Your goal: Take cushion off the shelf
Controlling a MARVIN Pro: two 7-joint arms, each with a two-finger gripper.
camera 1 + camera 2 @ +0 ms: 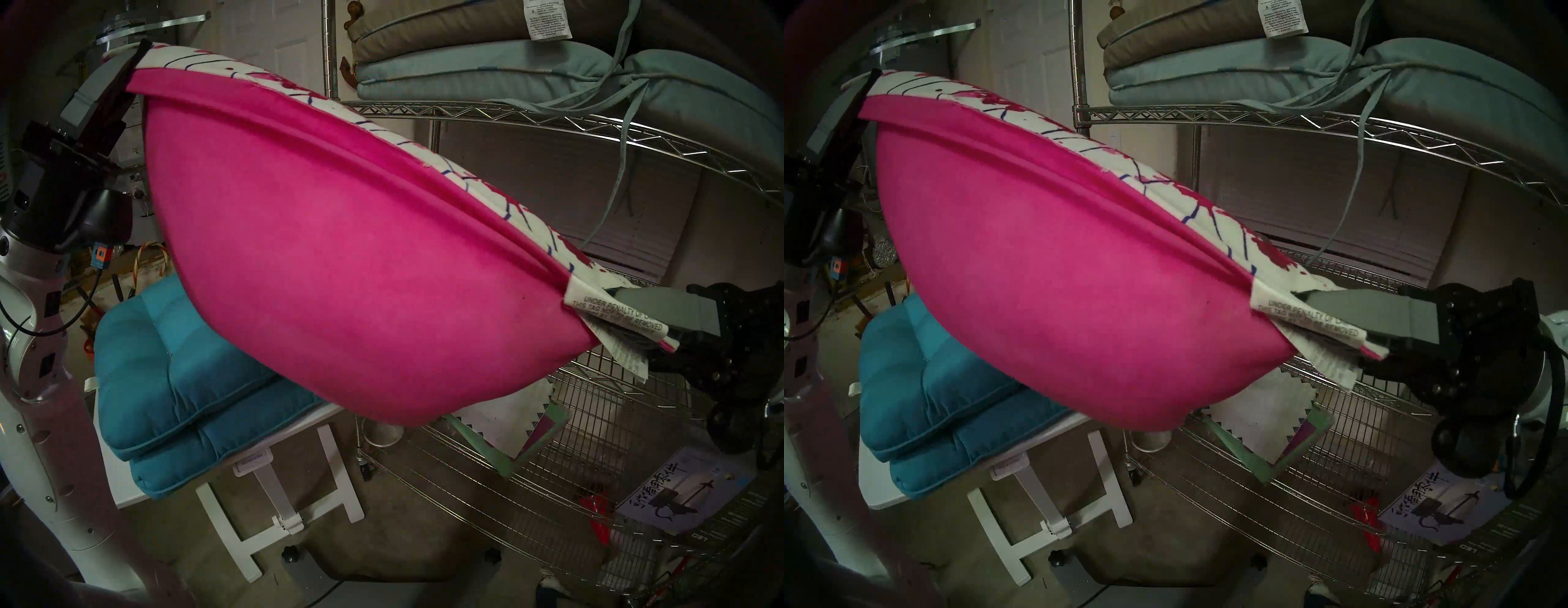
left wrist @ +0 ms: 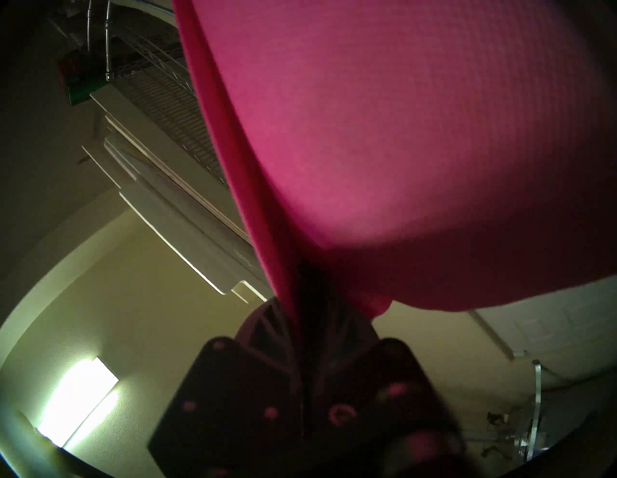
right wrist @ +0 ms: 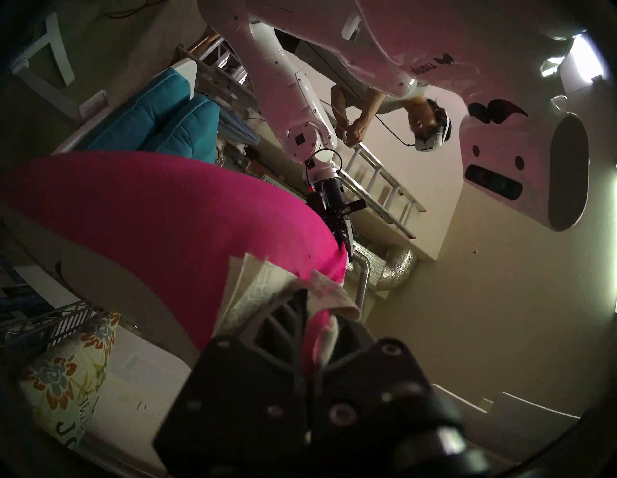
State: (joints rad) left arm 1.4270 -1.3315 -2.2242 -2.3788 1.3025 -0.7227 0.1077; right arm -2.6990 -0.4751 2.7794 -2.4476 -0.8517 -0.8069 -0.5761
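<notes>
Dim storage room, beige walls; a chrome wire shelf (image 1: 551, 116) stands on the far side of the right gripper (image 1: 1331, 327), with grey and pale-blue pads stacked on its upper tier. Below the left gripper (image 1: 127, 80) a small white worktop (image 1: 297, 429) carries two teal cushions (image 1: 178, 382).

Cushion (image 1: 339, 276): held in the air between the two grippers, clear of the shelf tiers and above the teal cushions. No contact with the wire grid is seen. It hangs on a slant, the left gripper's end high, the right gripper's end low.

Grip state: the left gripper is pressed together on the upper corner seam; in the left wrist view the pink fabric runs straight into the closed fingers. The right gripper pinches the lower corner, where the white law tag (image 1: 615, 316) is sewn; the tag and flange are caught between the fingers.

Appearance: one face is plain magenta, the other white with magenta blotches and thin blue lines. A flat sewn flange runs along the edge. The body bulges downward like a full belly.

Handling, judged: soft, light and compliant; it sags freely between supports and is not fragile. The fabric looks matte, so slip is thought unlikely. The flange at the corners is judged the best hold, as the stuffed middle is too thick to pinch. A grip on the tag alone could tear it loose.
</notes>
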